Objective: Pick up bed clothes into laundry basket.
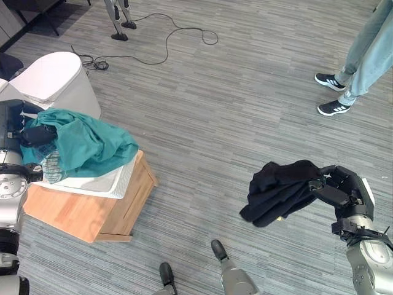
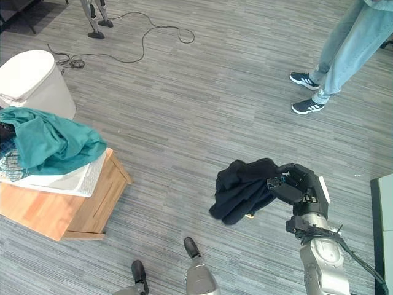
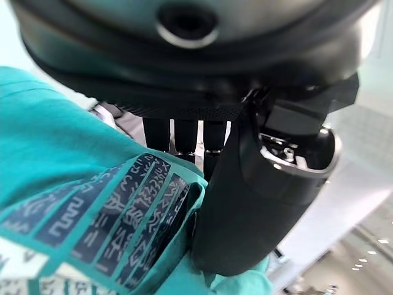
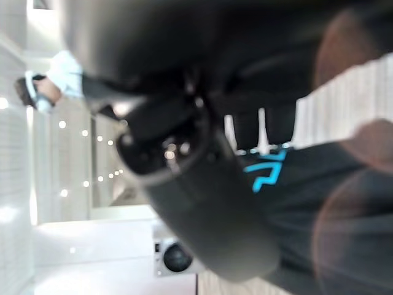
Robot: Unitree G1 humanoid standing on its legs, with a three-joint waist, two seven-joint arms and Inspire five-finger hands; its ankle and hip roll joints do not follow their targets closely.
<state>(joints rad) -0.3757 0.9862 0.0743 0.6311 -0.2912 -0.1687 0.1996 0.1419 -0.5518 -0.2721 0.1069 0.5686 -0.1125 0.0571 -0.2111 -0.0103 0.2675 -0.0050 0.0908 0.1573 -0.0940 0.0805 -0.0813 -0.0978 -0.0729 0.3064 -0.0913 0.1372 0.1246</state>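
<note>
Step in hand, carry: right hand (image 1: 342,190) clenched on black garment (image 1: 279,190) held above the floor, left hand (image 1: 27,135) pinching teal cloth (image 1: 86,144) heaped on white laundry basket (image 1: 113,181); next, lower teal cloth into basket and release it.

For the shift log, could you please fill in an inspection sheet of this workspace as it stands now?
Surface: grey striped carpet.
Job's things: white laundry basket on a low wooden crate, teal cloth heaped in it; black garment hanging above the floor.
Clutter: white lidded bin.
Hands: left hand on the teal cloth, fingers curled round it; right hand gripping the black garment.
Cables: black cable looping on the floor.
Surroundings: a person's jeans and dark shoes.
</note>
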